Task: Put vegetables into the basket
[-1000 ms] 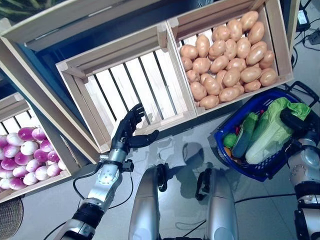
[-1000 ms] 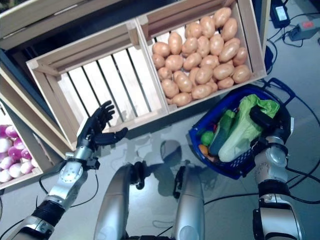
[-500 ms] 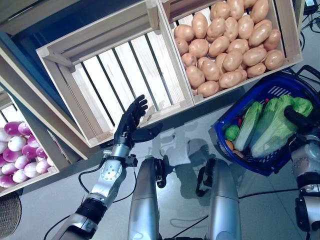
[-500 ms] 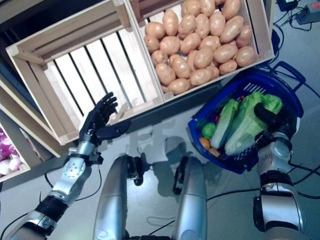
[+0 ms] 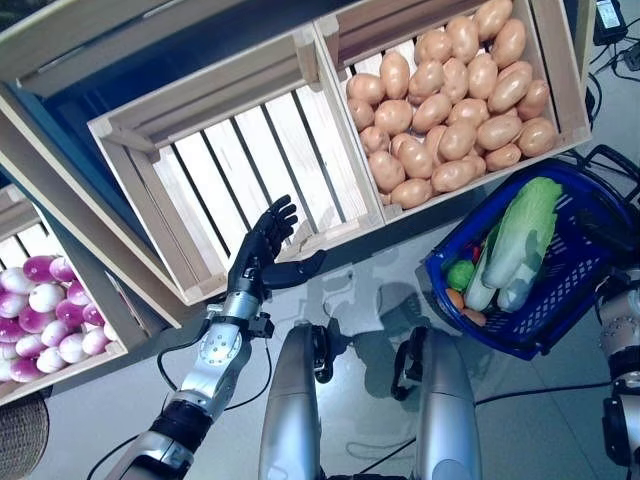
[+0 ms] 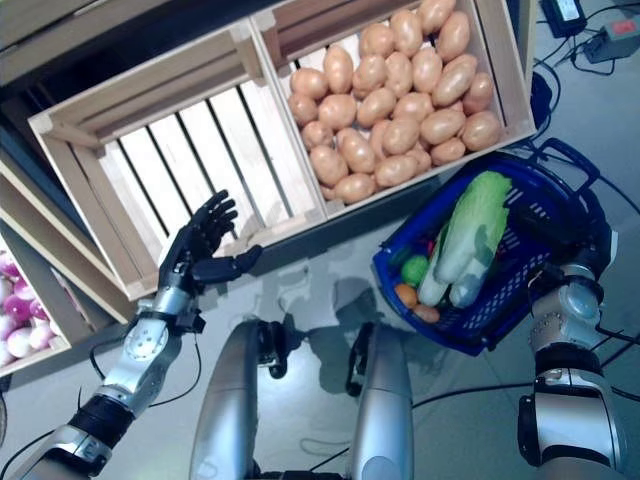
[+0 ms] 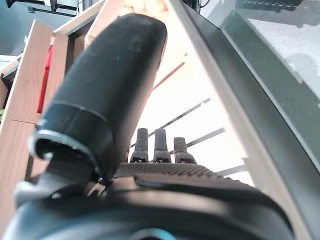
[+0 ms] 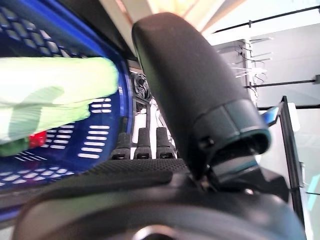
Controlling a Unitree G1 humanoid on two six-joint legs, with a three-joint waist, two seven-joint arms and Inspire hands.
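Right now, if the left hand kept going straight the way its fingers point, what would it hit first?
Most likely the empty wooden crate. The left hand is open, fingers aimed at the crate's front rail and slatted floor, nothing in between. Depth is unclear, so it could clear the rail and meet the slats.

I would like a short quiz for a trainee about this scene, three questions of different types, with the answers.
1. True or false: the crate in front of the left hand holds potatoes.
2. Multiple choice: where does the cabbage lie? A) in the empty crate B) in the blue basket C) on the floor
3. Fill in: the purple-and-white vegetables lie in a crate on the robot's ____ side.

Key:
1. False. That crate is empty; the potatoes fill the next crate.
2. B
3. left
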